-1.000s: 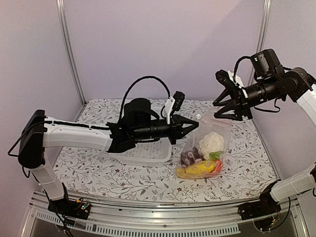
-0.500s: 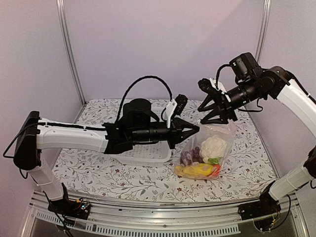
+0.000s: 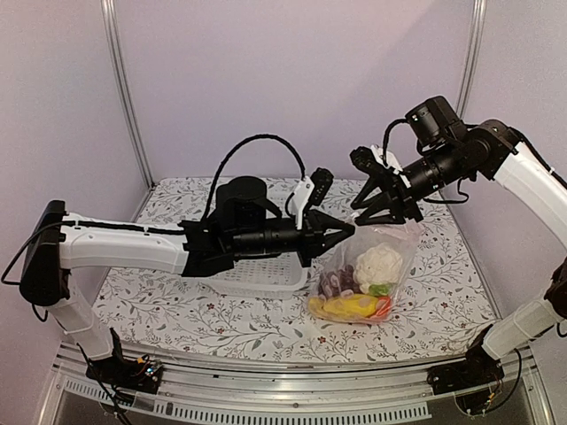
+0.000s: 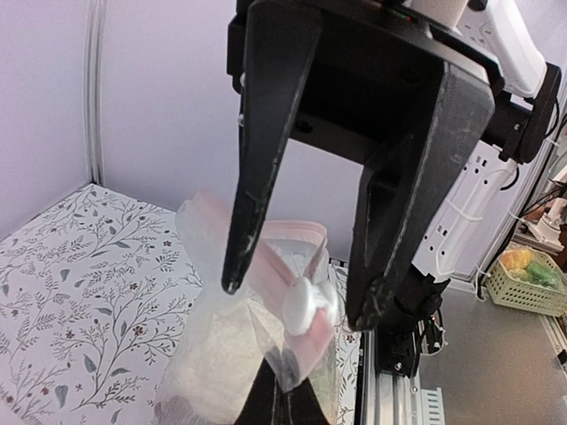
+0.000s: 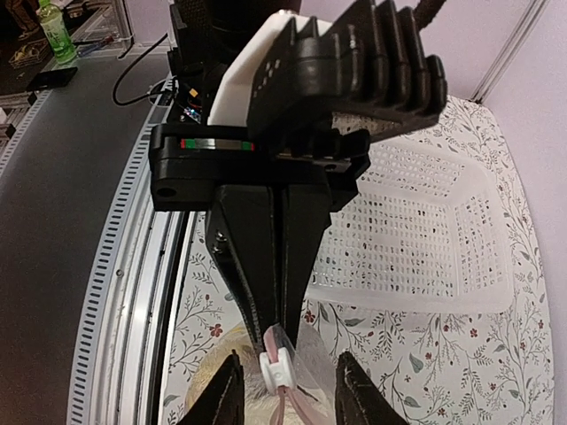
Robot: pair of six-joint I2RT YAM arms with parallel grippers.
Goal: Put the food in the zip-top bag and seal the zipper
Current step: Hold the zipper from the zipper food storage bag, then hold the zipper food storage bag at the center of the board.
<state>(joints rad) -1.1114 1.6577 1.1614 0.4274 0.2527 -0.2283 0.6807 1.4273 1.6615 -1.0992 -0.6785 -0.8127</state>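
Note:
The clear zip-top bag (image 3: 368,270) stands on the table, held up by one top corner. Inside it are the white cauliflower (image 3: 379,263), purple grapes (image 3: 337,283), yellow pieces (image 3: 350,307) and a red piece (image 3: 384,305). My left gripper (image 3: 348,228) is shut on the bag's corner, as its own view shows (image 4: 282,394). The pinkish zipper (image 4: 266,257) carries a white slider (image 4: 306,305) right next to that grip. My right gripper (image 3: 379,212) is open, its fingers straddling the slider (image 5: 279,369) without touching it, as the right wrist view shows (image 5: 288,394).
A white lattice basket (image 3: 257,274) sits on the floral table behind and under my left arm, and shows in the right wrist view (image 5: 416,230). The table's near rail (image 3: 283,390) runs along the front. The purple back wall is close behind.
My right arm has swung left and down from the right side to the bag's mouth, its open fingers now around the slider. The left gripper keeps hold of the bag, which shifted slightly left.

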